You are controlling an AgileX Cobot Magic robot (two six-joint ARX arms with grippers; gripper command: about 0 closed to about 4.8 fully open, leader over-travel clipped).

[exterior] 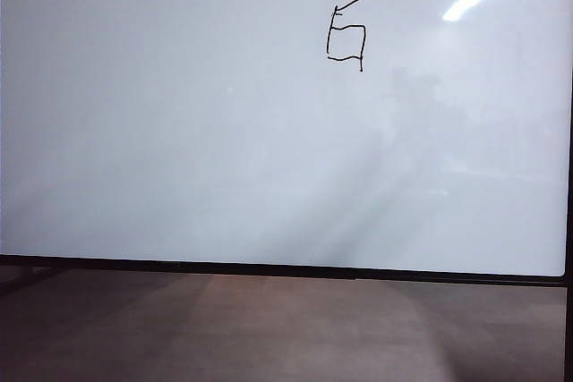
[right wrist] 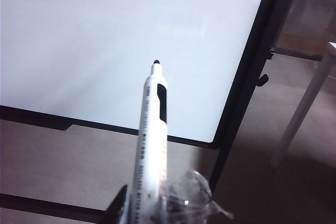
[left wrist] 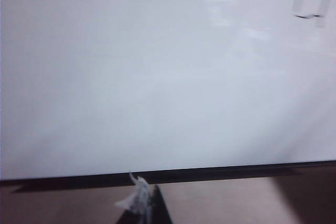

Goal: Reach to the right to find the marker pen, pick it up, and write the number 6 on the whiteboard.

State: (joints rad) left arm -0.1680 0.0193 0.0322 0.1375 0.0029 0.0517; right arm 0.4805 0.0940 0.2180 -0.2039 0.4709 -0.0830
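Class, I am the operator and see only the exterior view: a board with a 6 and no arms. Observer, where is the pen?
Observer: The right gripper holds the pen, tip toward the whiteboard.
Operator: Is the tip touching?
Observer: No, it is off the board, near the lower corner of its frame.
Operator: And the left arm?
Observer: The left wrist view shows the 6 blurred; its gripper state is unclear.

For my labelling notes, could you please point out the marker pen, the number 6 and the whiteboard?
marker pen (right wrist: 151, 129): right wrist view, middle of its white barrel.
number 6 (exterior: 346, 42): exterior view, inside its squarish lower loop.
whiteboard (exterior: 179, 131): exterior view, bare white surface.
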